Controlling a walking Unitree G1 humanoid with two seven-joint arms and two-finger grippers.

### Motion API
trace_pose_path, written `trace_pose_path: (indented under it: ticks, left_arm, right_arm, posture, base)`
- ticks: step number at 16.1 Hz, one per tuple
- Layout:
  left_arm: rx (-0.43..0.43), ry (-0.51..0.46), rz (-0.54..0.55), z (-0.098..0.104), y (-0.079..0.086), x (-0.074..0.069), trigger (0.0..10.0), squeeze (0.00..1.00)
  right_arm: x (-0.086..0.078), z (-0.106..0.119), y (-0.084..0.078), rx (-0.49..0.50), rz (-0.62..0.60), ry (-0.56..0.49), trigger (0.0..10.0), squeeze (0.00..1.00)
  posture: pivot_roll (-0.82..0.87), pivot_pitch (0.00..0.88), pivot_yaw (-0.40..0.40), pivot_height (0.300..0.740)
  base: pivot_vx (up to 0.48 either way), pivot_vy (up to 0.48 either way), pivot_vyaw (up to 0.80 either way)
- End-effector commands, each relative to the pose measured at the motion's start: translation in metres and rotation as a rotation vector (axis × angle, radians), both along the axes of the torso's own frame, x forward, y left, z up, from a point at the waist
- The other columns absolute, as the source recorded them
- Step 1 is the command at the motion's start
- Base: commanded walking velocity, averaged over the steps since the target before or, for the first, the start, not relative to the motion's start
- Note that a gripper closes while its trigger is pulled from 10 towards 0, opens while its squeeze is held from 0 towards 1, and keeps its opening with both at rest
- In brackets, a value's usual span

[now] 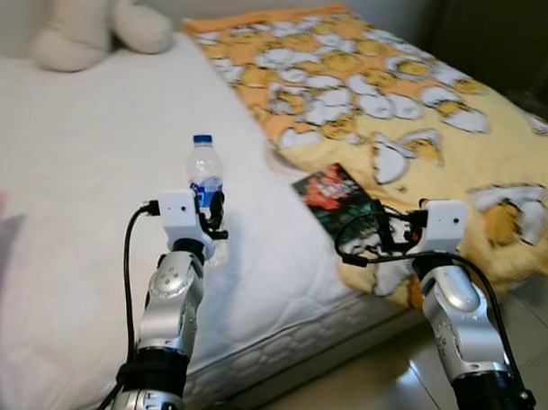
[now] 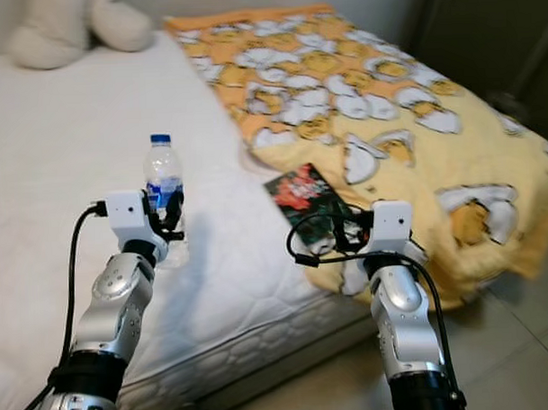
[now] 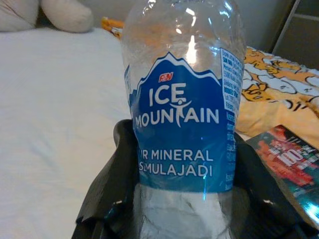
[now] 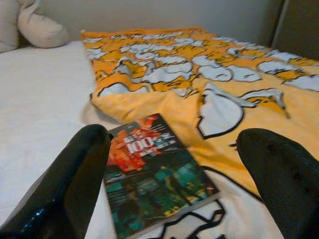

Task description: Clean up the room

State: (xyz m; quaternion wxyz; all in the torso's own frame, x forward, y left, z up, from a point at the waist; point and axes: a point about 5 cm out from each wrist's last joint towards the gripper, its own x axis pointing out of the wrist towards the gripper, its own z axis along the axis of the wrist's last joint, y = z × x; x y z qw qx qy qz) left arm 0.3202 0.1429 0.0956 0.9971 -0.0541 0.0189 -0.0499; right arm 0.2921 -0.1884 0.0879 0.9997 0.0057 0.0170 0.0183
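Note:
A clear water bottle (image 1: 203,171) with a blue cap and a blue "Ice Mountain" label (image 3: 182,124) stands upright over the white mattress (image 1: 75,176). My left gripper (image 1: 215,218) is shut on its lower half, a black finger (image 3: 107,189) on each side. I cannot tell whether its base touches the mattress. A dark book (image 1: 335,196) with a red and green cover (image 4: 154,169) lies near the bed's edge, partly on the yellow blanket. My right gripper (image 4: 174,199) is open just short of the book, with its fingers (image 4: 70,184) spread wide and nothing between them.
A yellow blanket (image 1: 387,84) with a white cartoon print covers the bed's right side. A cream plush toy (image 1: 88,27) sits at the head of the bed. Tiled floor (image 1: 352,382) lies below the mattress edge, and dark furniture (image 1: 502,26) stands at the far right.

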Motion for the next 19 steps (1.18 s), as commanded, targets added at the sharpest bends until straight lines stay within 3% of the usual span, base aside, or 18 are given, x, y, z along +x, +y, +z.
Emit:
trace_pose_path:
  ticks: [1,3,6,11,15,19]
  left_arm:
    - [0.020,-0.047,-0.052,0.011,-0.006,0.003,10.0,0.00]
    - [0.000,-0.043,-0.074,0.012,-0.006,0.004,10.0,0.00]
    - [0.000,-0.049,-0.071,0.012,-0.005,0.005,10.0,0.00]
    - [-0.047,0.034,-0.059,-0.002,-0.010,0.002,10.0,0.00]
    - [-0.011,0.027,-0.089,-0.002,-0.013,0.002,10.0,0.00]
    - [-0.052,0.052,-0.097,-0.009,-0.012,-0.003,10.0,0.00]
  right_arm:
    - [0.003,0.003,0.001,0.011,-0.012,-0.020,10.0,0.00]
    - [0.004,0.003,0.004,0.014,-0.007,-0.025,10.0,0.00]
    - [0.000,-0.003,0.005,0.024,-0.006,-0.006,10.0,0.00]
    - [-0.005,-0.009,0.004,0.009,0.002,0.015,10.0,0.00]
    - [-0.011,-0.011,-0.003,0.010,-0.031,0.019,10.0,0.00]
    - [-0.021,-0.018,-0.005,0.026,-0.056,0.041,10.0,0.00]
  posture:
    - [-0.09,0.000,0.029,0.740]
    - [-0.08,0.000,0.035,0.740]
    - [-0.08,0.000,0.025,0.740]
    - [-0.10,0.000,0.016,0.740]
    - [-0.10,0.000,0.025,0.740]
    - [-0.12,0.000,0.037,0.740]
  base:
    - [0.000,-0.480,0.63]
    - [0.000,-0.480,0.63]
    - [0.000,0.000,0.63]
    - [0.000,-0.384,0.62]
    - [0.000,0.000,0.61]
    - [0.000,0.215,0.61]
